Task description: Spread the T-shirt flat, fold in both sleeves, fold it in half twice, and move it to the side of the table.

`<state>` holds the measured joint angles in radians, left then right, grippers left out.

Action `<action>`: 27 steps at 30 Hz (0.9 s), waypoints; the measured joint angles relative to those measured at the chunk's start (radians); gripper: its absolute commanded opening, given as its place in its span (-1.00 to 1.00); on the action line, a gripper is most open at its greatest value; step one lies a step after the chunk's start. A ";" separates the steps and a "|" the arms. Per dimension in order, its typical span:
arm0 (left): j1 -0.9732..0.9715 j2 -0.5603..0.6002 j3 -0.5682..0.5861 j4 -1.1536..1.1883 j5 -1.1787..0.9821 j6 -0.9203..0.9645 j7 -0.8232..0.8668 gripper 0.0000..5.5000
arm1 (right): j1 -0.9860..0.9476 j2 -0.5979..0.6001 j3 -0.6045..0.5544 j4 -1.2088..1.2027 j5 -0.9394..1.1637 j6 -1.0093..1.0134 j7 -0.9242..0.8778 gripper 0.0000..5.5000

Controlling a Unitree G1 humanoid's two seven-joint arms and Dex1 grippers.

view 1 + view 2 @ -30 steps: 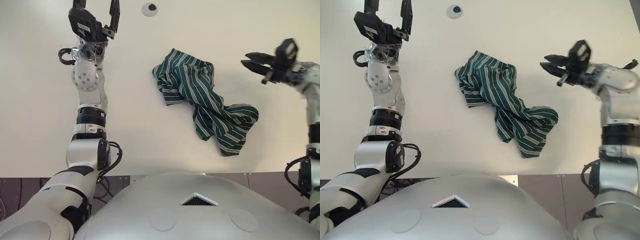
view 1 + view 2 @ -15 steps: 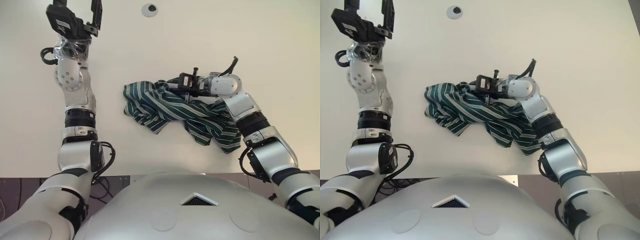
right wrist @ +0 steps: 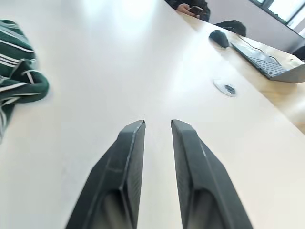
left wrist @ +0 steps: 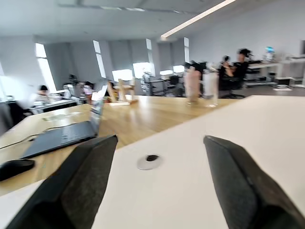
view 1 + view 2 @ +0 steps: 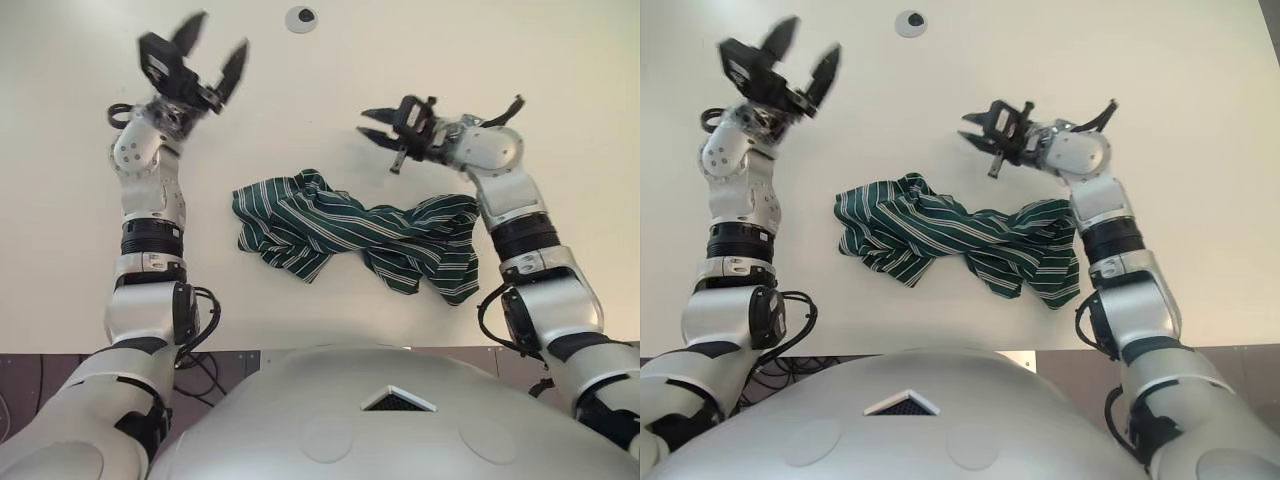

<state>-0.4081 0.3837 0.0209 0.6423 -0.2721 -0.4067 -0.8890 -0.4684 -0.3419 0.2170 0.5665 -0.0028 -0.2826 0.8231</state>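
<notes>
Likely handles as soft, light, limp shirt [image 5: 350,225], bunched ropelike; best pinched at a loose end. Left gripper [image 5: 216,45] spread wide, empty; right gripper [image 5: 366,122] narrowly parted, empty.

The pale table [image 5: 520,60] has a smooth, plain top, and a round grommet [image 5: 299,18] is set into it on the far side. Well apart from the grommet, on its near side, lies a green shirt [image 5: 340,235] with white stripes. It is crumpled into a long, twisted heap, one bunched end almost straight below the grommet, the other trailing off to the grommet's right, toward the table's near edge.
</notes>
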 measured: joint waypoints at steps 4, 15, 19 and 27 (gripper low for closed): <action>0.105 0.034 -0.106 -0.017 0.020 0.081 -0.228 0.21 | 0.023 -0.064 -0.082 -0.038 0.058 -0.026 0.006 -0.64; 0.152 0.098 -0.150 -0.202 -0.014 0.532 -0.330 0.21 | 0.081 -0.103 -0.178 -0.087 0.130 -0.020 0.025 -0.64; 0.158 0.115 -0.169 -0.224 0.013 0.576 -0.316 0.21 | 0.083 -0.103 -0.178 -0.096 0.142 -0.018 0.026 -0.64; 0.158 0.126 -0.186 -0.231 0.034 0.575 -0.308 -0.16 | 0.099 -0.103 -0.178 -0.106 0.154 -0.009 0.026 -0.63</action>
<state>-0.2504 0.5093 -0.1652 0.4114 -0.2380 0.1688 -1.1974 -0.3697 -0.4447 0.0386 0.4608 0.1509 -0.2920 0.8489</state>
